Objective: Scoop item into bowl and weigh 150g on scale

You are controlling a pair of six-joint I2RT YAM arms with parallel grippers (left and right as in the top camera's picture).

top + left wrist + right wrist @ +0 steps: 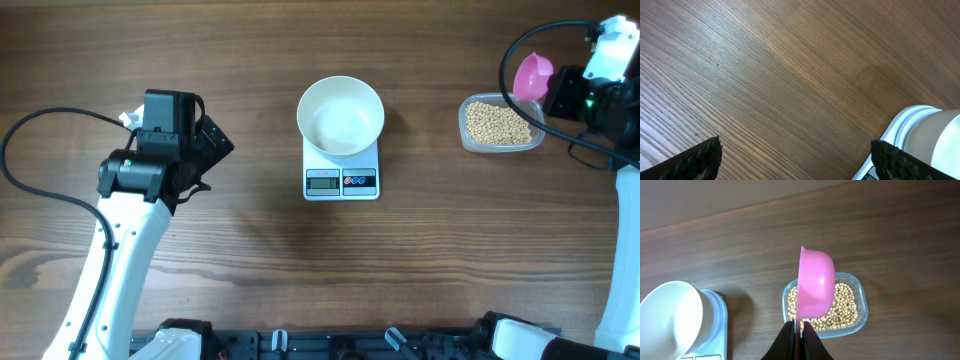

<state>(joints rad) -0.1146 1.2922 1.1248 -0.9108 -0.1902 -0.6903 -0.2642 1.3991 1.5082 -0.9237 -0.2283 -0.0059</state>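
An empty white bowl (341, 116) stands on the small white scale (341, 181) at the table's middle; both show in the right wrist view as bowl (670, 317) and scale (715, 325). Tan beans (497, 123) fill a clear plastic tub (500, 146) at the right, seen too as beans (842, 305). My right gripper (799, 327) is shut on the handle of a pink scoop (815, 282), held on its side above the tub. The scoop (532, 75) hangs just beyond the tub's far right corner. My left gripper (795, 157) stands open over bare wood, left of the scale.
A black cable (520, 60) loops over the right arm near the tub. The left arm's cable (40, 150) curls across the table's left side. Black fixtures line the front edge (330, 345).
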